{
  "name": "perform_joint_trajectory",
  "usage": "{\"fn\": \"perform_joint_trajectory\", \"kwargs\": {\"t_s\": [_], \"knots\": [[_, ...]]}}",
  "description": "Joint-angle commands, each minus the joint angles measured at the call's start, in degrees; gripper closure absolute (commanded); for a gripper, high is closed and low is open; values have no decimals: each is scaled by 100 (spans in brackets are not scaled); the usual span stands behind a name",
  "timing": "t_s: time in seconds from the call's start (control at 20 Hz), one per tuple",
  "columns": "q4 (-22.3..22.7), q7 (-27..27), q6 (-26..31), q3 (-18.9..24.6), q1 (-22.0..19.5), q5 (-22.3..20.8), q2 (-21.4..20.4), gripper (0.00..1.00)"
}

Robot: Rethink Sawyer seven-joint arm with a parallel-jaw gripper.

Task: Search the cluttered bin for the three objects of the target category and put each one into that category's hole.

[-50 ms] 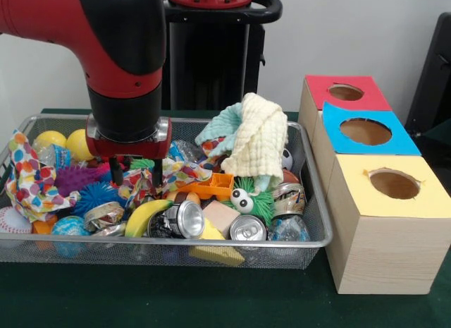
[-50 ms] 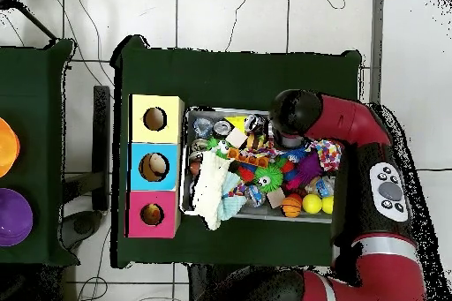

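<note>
— Where is the gripper (image 1: 134, 174)?
— Low over the wire bin (image 1: 303, 240), toward its left end, above the patterned cloth (image 1: 28, 180). Its two dark fingers (image 1: 116, 171) hang spread apart, nothing between them.
— And the holes?
— Three boxes stand just beside the bin's right edge: red (image 1: 343, 92), blue (image 1: 365, 132), yellow (image 1: 392, 184). A banana (image 1: 144, 216) and cans (image 1: 248, 228) lie along the bin's front edge.

Wire mesh bin (image 1: 310, 238) packed with clutter: crushed cans (image 1: 248, 229) at front edge, balls (image 1: 79, 144) at left end. Three boxes off right end, holes up: red (image 1: 345, 92), blue (image 1: 365, 131), yellow (image 1: 394, 184).
</note>
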Motion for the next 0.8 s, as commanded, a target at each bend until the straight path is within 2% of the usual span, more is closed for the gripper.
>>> {"fn": "perform_joint_trajectory", "kwargs": {"t_s": [0.05, 0.5, 0.8], "knots": [[615, 1079, 53, -67, 42, 185, 260, 0], [1325, 1227, -583, -184, 38, 229, 54, 0], [1440, 1185, -776, -194, 36, 311, 123, 0]]}}
